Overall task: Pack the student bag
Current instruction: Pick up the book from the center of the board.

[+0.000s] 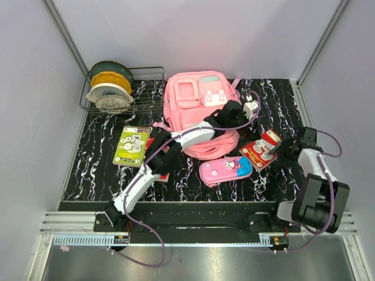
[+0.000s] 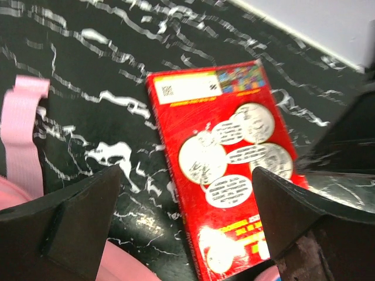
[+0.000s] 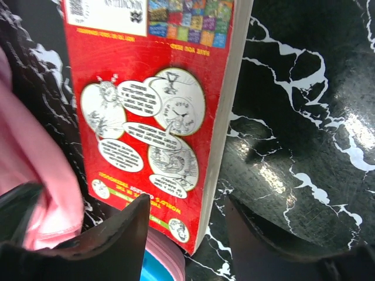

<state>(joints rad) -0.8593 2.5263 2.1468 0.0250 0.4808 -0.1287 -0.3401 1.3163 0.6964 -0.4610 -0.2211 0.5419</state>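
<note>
**Red book lies outside the student bag; both end effectors are spread and hold nothing.**

The student bag [image 1: 196, 102] lies front pockets up at the middle of the worktop's [image 1: 275, 93] far edge, and the left arm reaches across its right side. The left end effector [image 2: 186, 175] is spread wide there, empty. The right end effector [image 3: 187, 202], toward the right edge, has its jaws parted astride the near corner of the red book [image 1: 262, 149] without pinching it. That corner seems to lie flat beside the pencil case [image 1: 225, 170], so a grip there would likely be shallow and the book could swivel or slip out. No open mouth shows on the bag, so a book pushed at it may snag on fabric. The arms work close together and could clash.
</note>
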